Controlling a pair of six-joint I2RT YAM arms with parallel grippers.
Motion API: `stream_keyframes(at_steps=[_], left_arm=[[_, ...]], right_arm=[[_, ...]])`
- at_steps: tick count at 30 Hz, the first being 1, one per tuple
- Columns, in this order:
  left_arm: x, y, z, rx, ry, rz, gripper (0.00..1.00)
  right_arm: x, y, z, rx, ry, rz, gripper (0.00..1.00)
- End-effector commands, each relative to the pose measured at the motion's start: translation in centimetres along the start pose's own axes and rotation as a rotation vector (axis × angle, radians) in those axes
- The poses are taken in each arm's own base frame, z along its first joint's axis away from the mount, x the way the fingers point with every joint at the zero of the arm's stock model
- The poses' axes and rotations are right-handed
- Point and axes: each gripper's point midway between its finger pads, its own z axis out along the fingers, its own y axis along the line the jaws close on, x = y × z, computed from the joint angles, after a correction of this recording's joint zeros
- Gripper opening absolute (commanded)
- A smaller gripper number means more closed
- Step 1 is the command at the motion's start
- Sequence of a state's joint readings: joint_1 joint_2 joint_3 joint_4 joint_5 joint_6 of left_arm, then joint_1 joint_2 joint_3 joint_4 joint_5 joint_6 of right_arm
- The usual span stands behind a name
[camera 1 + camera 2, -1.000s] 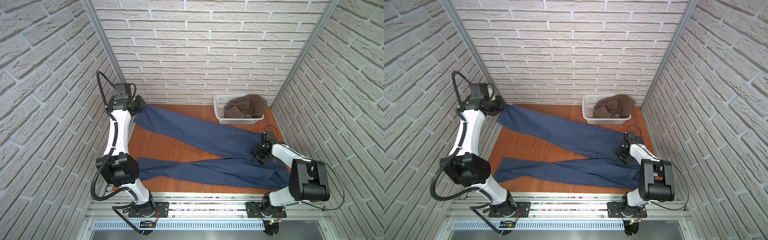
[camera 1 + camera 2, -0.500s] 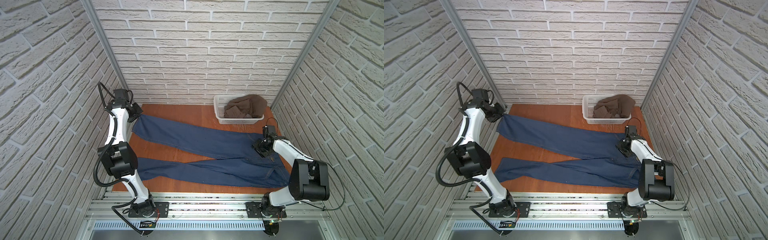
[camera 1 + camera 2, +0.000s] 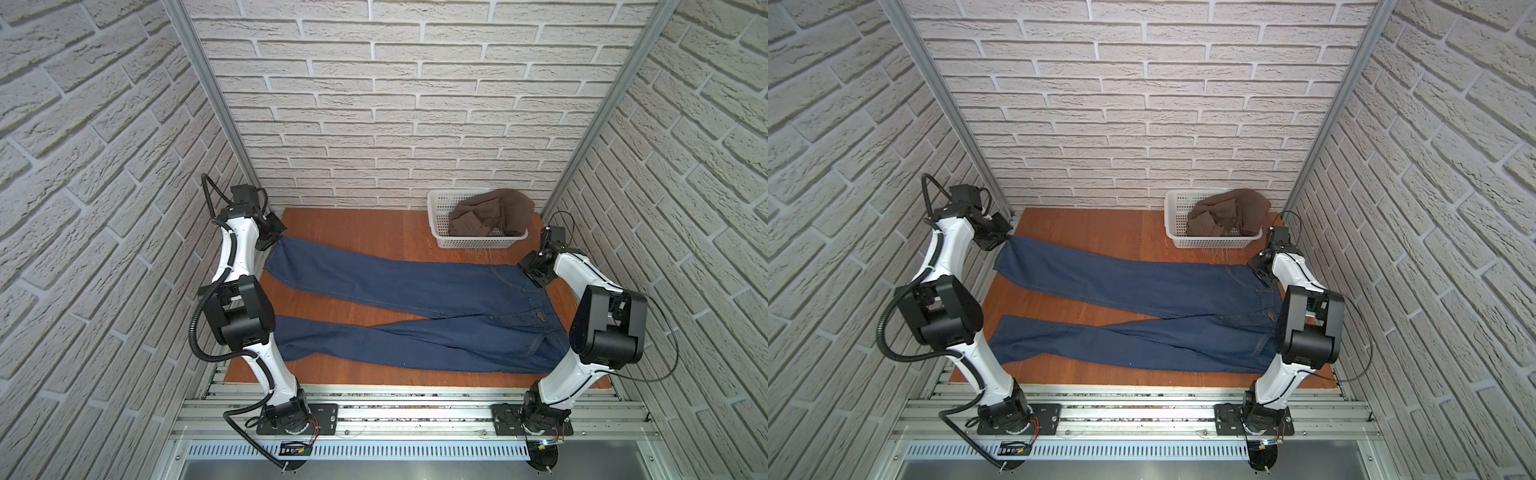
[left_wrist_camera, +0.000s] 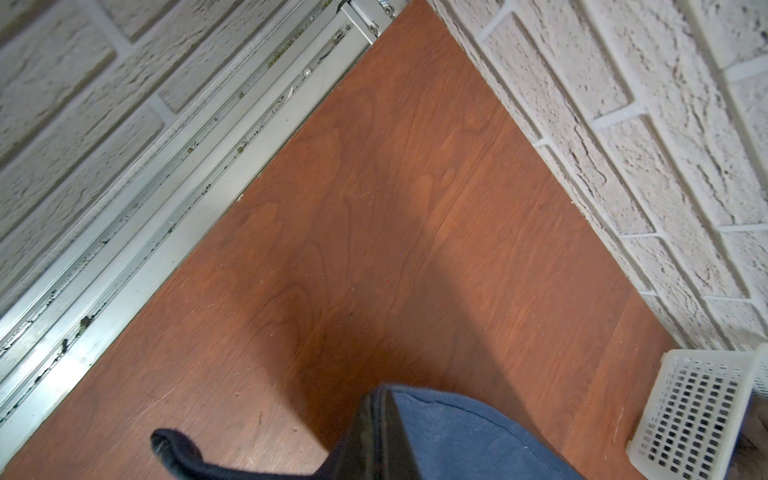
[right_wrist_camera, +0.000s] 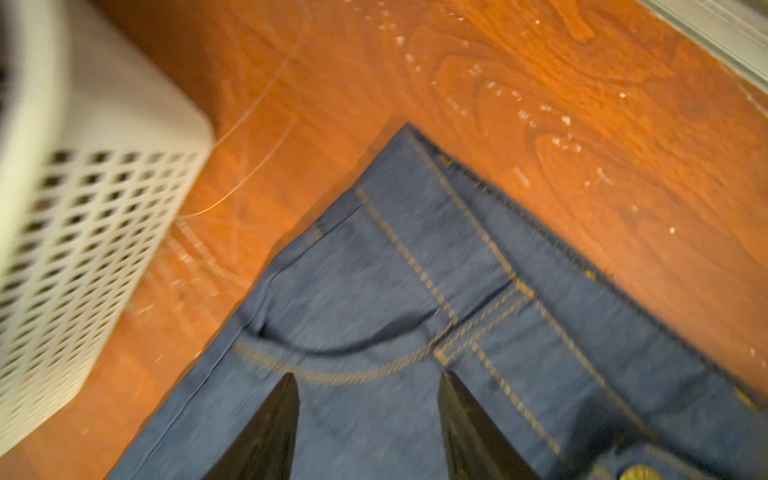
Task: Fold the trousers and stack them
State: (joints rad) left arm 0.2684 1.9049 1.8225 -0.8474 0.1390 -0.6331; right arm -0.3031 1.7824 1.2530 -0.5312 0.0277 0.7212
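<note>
The trousers (image 3: 415, 286) (image 3: 1142, 286) are dark blue jeans lying flat on the wooden table (image 3: 353, 224), waist at the right and both legs spread toward the left. My left gripper (image 3: 276, 237) (image 3: 1005, 240) (image 4: 380, 401) is shut on the hem of the far leg, at the table's back left. The pinched denim (image 4: 457, 436) bulges beside the closed jaws. Over the far corner of the waistband (image 5: 436, 199), close to the front pocket, my right gripper (image 3: 528, 270) (image 3: 1259, 270) (image 5: 368, 378) is open, with only flat denim showing between its fingers.
A white perforated basket (image 3: 440, 216) (image 3: 1173, 216) (image 4: 698, 407) (image 5: 83, 208) holding a brown garment (image 3: 494, 216) (image 3: 1229, 214) stands at the back right, just behind the waistband. Brick walls close in on three sides. Metal rails run along the front edge.
My left gripper lowered the far leg's hem toward the table. The right gripper moved along the waistband toward the back, near the basket, and its jaws widened slightly.
</note>
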Motion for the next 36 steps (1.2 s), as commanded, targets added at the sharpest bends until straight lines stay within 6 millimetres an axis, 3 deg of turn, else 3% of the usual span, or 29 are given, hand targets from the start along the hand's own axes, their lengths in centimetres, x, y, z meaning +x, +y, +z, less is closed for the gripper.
stream_keyframes(at_steps=[1, 8, 19, 20, 24, 36], left_arm=[[-0.6, 0.1, -0.8, 0.016, -0.042, -0.014, 0.00], [0.3, 0.3, -0.9, 0.038, -0.041, -0.031, 0.00], [0.5, 0.2, -1.8, 0.041, -0.048, -0.027, 0.00], [0.4, 0.2, -1.8, 0.040, -0.050, -0.027, 0.00], [0.5, 0.3, -1.6, 0.038, -0.046, -0.028, 0.00], [0.6, 0.5, -1.4, 0.033, -0.041, -0.030, 0.00]], right_arm=[[-2.7, -0.1, 0.0, -0.032, -0.054, 0.000, 0.56], [-5.6, -1.4, 1.3, -0.084, -0.061, 0.012, 0.53], [-6.9, 0.6, 3.4, -0.171, -0.007, -0.041, 0.49], [-6.5, 0.5, 4.5, -0.164, 0.019, -0.042, 0.48], [-6.2, 0.4, 5.5, -0.155, 0.049, -0.050, 0.47], [-4.7, -1.1, 7.2, -0.042, 0.096, -0.058, 0.45]])
